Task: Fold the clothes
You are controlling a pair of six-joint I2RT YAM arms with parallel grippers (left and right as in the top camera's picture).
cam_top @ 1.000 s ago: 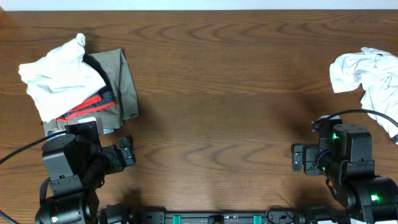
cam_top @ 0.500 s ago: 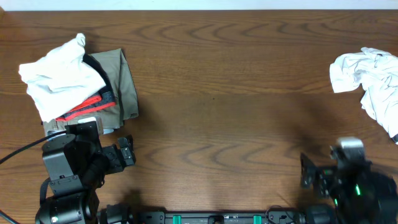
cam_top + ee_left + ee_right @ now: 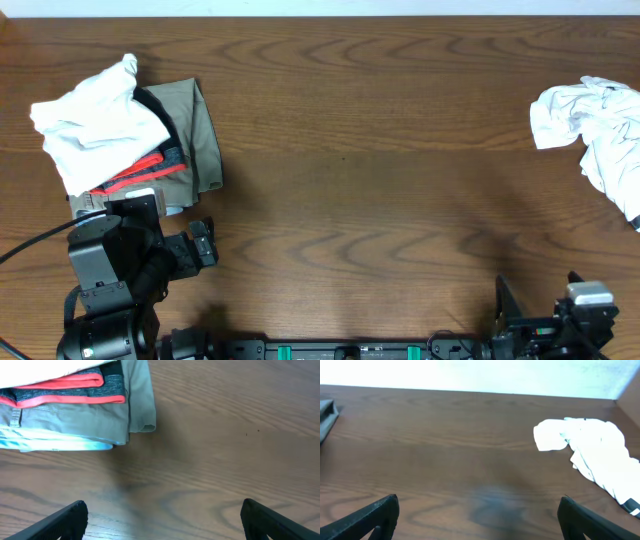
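A pile of clothes lies at the table's left: a crumpled white garment (image 3: 95, 125) on top of a black piece, a grey piece with red trim (image 3: 140, 172) and a folded khaki piece (image 3: 203, 135). The left wrist view shows that stack's edge: khaki (image 3: 75, 420) under grey with red trim (image 3: 65, 387). Another crumpled white garment (image 3: 595, 130) (image 3: 590, 445) lies at the far right. My left gripper (image 3: 205, 245) (image 3: 162, 522) hangs open just in front of the pile, over bare wood. My right gripper (image 3: 535, 300) (image 3: 477, 520) is open and empty, high at the front right.
A pale blue-white piece (image 3: 55, 444) lies at the bottom of the stack. The wooden table (image 3: 350, 150) stretches between the two heaps. A dark part (image 3: 327, 412) shows at the left edge of the right wrist view. Cables run along the front edge.
My right arm has drawn back toward the table's front edge, away from the white garment. The left arm and both heaps have not moved.
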